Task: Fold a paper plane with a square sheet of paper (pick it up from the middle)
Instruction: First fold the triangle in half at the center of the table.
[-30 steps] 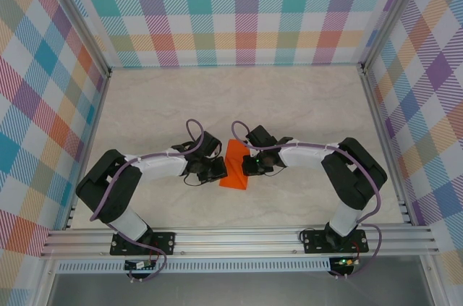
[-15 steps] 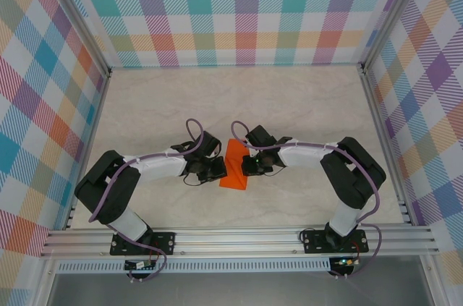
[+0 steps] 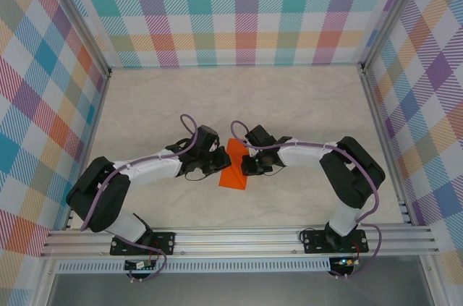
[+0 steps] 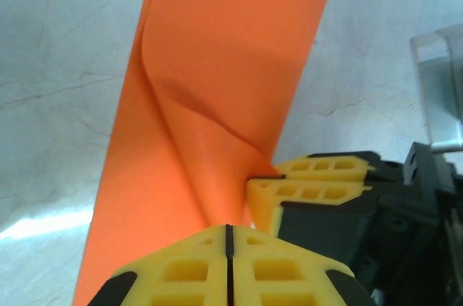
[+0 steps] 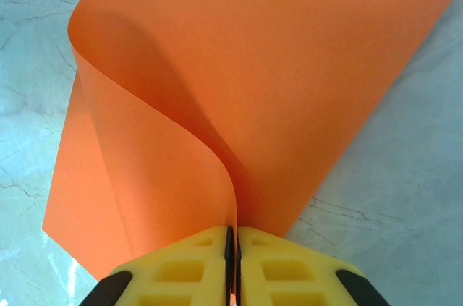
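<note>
Left end effector point(image 4: 227, 248) was closed empty above the thin bright orange sheet of paper point(image 4: 217, 67) at its left side, yellow fingers pressed together. Right end effector point(image 5: 233, 248) was clamped on the paper from the right side. Paper was curled over on itself between them, above the near half of the pale marbled surface point(image 3: 289, 96), centred left-right. Plaid walls point(image 3: 239, 9) beyond.

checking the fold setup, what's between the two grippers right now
Only the orange paper lies between the left gripper and the right gripper. Only the right one is shut on it; the left is closed empty above it. The top view shows this.
</note>
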{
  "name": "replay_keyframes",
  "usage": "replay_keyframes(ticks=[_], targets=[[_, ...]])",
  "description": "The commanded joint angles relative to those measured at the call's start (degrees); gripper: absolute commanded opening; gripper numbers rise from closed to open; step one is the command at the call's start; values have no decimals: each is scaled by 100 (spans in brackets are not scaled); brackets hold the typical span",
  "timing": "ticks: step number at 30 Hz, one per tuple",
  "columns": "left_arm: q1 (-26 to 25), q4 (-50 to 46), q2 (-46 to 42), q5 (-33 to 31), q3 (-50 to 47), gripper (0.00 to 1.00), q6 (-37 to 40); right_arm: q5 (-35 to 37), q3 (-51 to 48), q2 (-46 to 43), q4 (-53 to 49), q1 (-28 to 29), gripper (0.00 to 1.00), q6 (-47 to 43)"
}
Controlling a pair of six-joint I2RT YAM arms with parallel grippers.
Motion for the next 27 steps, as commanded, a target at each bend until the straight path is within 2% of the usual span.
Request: replay_keyframes(ticks=[1, 10, 18, 27], targets=[[77, 478, 249, 66, 102, 8, -380, 27, 35, 125, -32, -36, 12, -68], [86, 1401, 697, 192, -40, 9, -761, 36, -13, 99, -22, -31, 12, -59], [86, 1496, 899, 152, -152, 9, -730, 44, -39, 89, -6, -40, 12, -51], [86, 1535, 726, 94, -345, 10, -617, 47, -48, 107, 14, -45, 12, -33]])
